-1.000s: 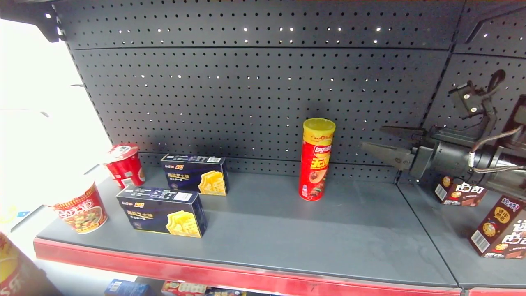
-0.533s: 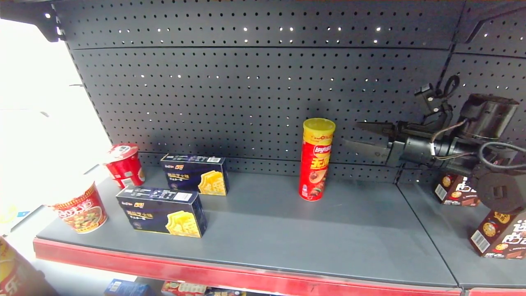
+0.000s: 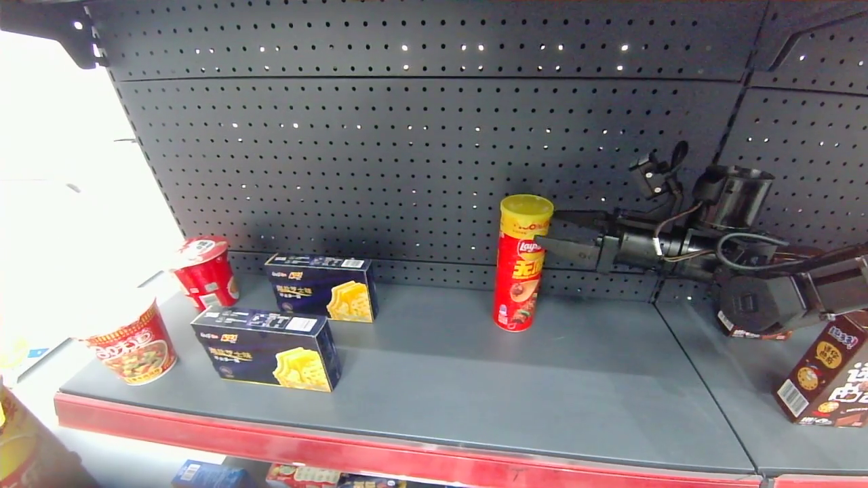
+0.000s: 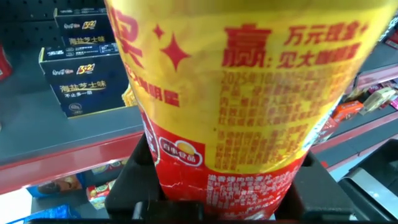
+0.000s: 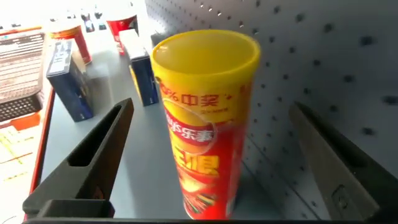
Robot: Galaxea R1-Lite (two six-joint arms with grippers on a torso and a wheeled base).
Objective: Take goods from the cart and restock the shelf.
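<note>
The right arm (image 3: 759,285) reaches in roughly level from the right end of the shelf (image 3: 441,386). Its right gripper (image 3: 548,228) points sideways at the chip can (image 3: 521,271). The can stands upright, its long axis vertical and its yellow lid on top. The jaws are spread wider than the can, and its upper part sits in their mouth near the tips, one finger (image 5: 99,149) on each side. The right wrist view shows a gap on both sides.

The left gripper (image 4: 227,193) pinches a large yellow and red tub (image 4: 236,81), which rises from between its jaws.
</note>
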